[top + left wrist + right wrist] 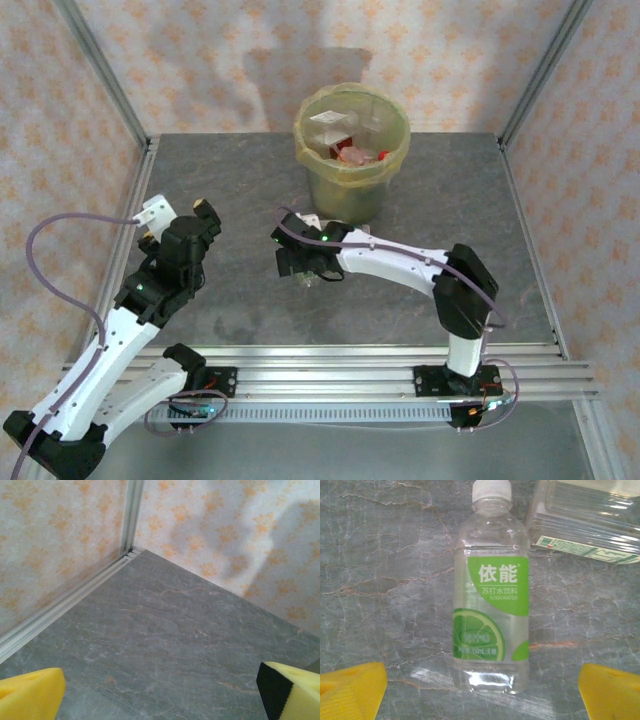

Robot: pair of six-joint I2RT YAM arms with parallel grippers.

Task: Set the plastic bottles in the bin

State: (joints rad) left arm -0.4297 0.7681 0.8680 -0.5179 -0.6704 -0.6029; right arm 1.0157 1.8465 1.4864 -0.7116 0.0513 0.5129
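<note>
Two bottles at least lie outside the bin (pixel 350 200), so the job is well along but not finished. The bin, lined with its yellow-green bag, already holds a heap of clear plastic with red and white patches, which I take to be bottles dropped in.

The right gripper (pixel 482 692) hangs low over the table (pixel 165 630) with its yellow fingers (pixel 352 692) spread wide and nothing clamped. A green-labelled bottle (pixel 492 605) lies on its side in the gap between them. Its base is nearest the fingertips and its white cap (pixel 491 490) points away, beyond them. Neither finger touches it; bare table shows on both sides. A second bottle (pixel 585 520), clear with a narrow green-and-white label strip, lies farther out, past the right-hand finger and just beside the first one's shoulder, cut off by the frame edge.

The left gripper (pixel 160 695) is also wide open and holds nothing. Ahead of its fingers there is only grey table running to the corner of the enclosure, with no bottle within its reach there.

What is left, by my reading, is to close on the green-labelled bottle, carry it to the bin, and then deal with its neighbour. The right gripper looks lined up for the first of these. Whether more bottles sit hidden beneath the arms, I cannot tell.
</note>
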